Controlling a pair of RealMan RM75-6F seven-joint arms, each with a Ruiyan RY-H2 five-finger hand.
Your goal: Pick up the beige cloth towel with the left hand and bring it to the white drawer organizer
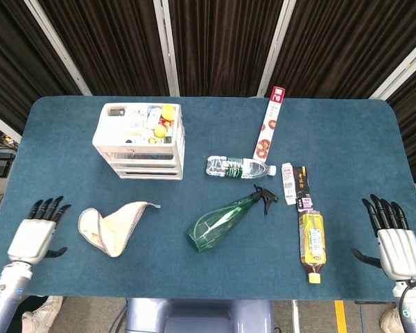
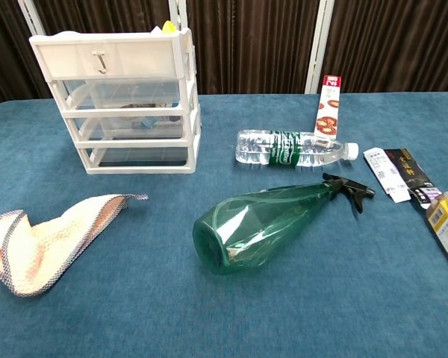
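A: Beige cloth towel [image 1: 115,226] lies crumpled at the near left of the tabletop [image 1: 347,139]. The left hand [image 1: 35,237] sits just beside it, fingers [image 1: 47,205] apart, holding nothing; the right hand [image 1: 394,243] is likewise spread

B: Risks?

A: A shallow pinch may catch one fold, so it trails or drops

B: And farther back?

A: White drawer organizer [image 1: 140,141], small items in its top tray; drawer contents unclear

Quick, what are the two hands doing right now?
Left hand: open, empty, beside the towel.
Right hand: open, empty.
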